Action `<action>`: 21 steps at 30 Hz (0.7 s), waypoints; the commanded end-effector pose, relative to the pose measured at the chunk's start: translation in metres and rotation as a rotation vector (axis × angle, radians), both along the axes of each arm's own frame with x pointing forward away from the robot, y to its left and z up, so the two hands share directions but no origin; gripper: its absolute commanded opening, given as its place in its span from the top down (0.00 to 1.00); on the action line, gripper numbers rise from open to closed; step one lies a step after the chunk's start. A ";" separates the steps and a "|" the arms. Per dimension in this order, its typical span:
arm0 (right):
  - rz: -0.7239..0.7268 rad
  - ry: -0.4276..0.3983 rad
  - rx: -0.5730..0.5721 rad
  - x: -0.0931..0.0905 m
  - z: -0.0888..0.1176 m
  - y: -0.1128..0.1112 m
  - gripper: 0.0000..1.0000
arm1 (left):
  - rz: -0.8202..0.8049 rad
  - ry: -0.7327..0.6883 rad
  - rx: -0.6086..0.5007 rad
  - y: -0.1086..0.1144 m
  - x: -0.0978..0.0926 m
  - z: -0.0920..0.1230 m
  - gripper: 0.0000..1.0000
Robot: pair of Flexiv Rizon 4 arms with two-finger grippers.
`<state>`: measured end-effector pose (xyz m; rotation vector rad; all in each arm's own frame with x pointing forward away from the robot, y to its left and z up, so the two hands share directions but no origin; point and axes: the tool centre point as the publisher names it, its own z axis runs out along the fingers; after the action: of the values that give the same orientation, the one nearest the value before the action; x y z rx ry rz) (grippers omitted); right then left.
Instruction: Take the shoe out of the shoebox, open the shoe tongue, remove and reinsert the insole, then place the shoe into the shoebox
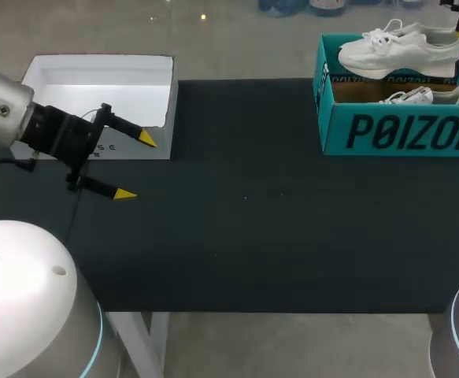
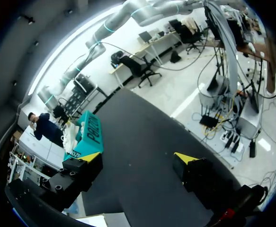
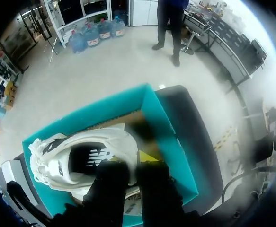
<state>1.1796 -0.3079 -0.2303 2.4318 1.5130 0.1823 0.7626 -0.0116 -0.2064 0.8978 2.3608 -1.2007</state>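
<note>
Because the white shoe looks light and soft-sided, its firmer heel rim seems the best hold. It hangs above the teal shoebox at upper right, its heel clamped in the right gripper; the left gripper sits spread wide at left.

We see black table, matte, filling most of head view; few pale specks on it. White leg under near edge, left side. Floor past far edge grey, glossy, small lamp glint on it. Same grey floor below near edge. In both wrist views we find table dark, floor pale, light bright and even.
</note>
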 end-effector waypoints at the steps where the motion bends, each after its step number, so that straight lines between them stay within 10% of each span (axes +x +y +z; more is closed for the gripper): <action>1: -0.004 0.008 0.012 0.018 -0.012 -0.008 1.00 | 0.000 0.001 0.004 0.000 0.000 0.001 0.00; 21: -0.068 0.010 0.011 0.025 -0.063 -0.017 1.00 | 0.000 0.001 0.004 0.000 0.000 0.001 0.00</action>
<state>1.1989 -0.3236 -0.2870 2.4874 1.4411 0.1662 0.7626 -0.0116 -0.2064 0.8978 2.3608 -1.2007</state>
